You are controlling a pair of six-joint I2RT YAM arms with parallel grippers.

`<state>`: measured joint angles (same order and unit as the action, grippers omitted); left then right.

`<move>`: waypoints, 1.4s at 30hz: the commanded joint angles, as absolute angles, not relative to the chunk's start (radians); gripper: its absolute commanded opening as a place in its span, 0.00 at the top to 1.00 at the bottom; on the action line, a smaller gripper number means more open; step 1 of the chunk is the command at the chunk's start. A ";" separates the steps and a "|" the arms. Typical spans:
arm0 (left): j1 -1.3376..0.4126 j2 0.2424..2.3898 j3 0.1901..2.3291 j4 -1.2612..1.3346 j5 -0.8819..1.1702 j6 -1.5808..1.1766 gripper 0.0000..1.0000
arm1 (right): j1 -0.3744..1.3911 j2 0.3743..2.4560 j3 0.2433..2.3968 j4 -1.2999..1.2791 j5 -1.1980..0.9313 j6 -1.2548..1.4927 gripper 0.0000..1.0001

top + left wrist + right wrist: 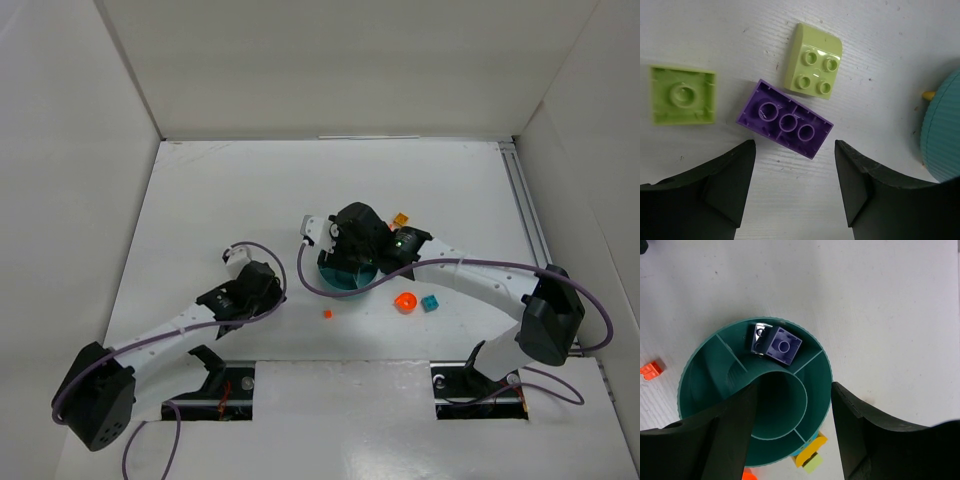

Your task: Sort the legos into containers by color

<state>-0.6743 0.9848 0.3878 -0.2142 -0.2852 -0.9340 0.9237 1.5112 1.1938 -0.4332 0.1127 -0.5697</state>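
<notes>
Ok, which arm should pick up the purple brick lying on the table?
Left. Its open gripper hangs over the purple brick, which lies just ahead of its fingers. The right gripper is open over the dish.

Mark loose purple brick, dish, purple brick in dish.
loose purple brick (785,119): left wrist view, underside middle
dish (704,344): right wrist view, upper-left rim
purple brick in dish (783,345): right wrist view, centre

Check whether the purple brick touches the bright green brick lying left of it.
Apart. Left wrist view shows bare table between the purple brick and the bright green brick.
</notes>
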 commanded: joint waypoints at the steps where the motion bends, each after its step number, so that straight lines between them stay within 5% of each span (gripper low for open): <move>1: -0.680 0.911 0.357 -0.175 -0.310 -0.965 0.39 | 0.920 1.471 1.187 -0.380 0.118 -0.546 0.34; 24: -0.641 1.025 0.371 -0.141 -0.364 -1.043 0.44 | 0.920 1.462 1.169 -0.390 0.137 -0.537 0.34; 31: -0.641 1.023 0.380 -0.141 -0.354 -1.023 0.61 | 0.920 1.462 1.169 -0.390 0.146 -0.537 0.34; 38: -0.641 0.968 0.391 -0.173 -0.333 -0.989 0.91 | 0.920 1.453 1.160 -0.390 0.146 -0.537 0.34; 42: -0.641 0.925 0.391 -0.182 -0.333 -0.965 1.00 | 0.920 1.453 1.160 -0.390 0.146 -0.528 0.34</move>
